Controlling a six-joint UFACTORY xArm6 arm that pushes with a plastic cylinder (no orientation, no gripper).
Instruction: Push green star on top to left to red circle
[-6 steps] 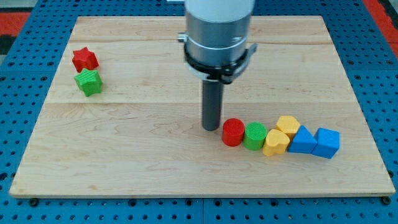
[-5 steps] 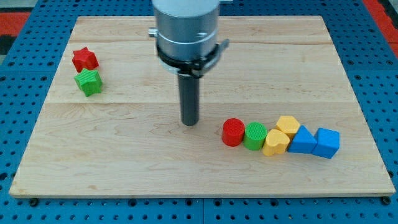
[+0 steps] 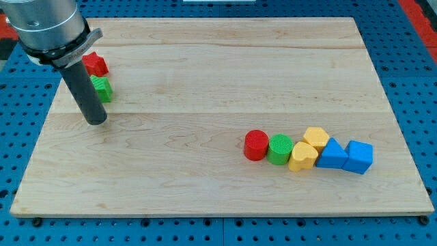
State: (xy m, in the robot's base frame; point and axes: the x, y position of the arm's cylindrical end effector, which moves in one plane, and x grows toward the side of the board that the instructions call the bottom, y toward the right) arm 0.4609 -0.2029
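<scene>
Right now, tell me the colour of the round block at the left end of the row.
Red: the red circle, clearest in the camera view.

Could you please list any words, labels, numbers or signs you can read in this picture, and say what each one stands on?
None: no readable text, number or sign shows anywhere.
The wooden board is bare wood.
The blocks, such as the red circle and the green star, are plain coloured.
My tip, just below the green star, carries no marking.
</scene>
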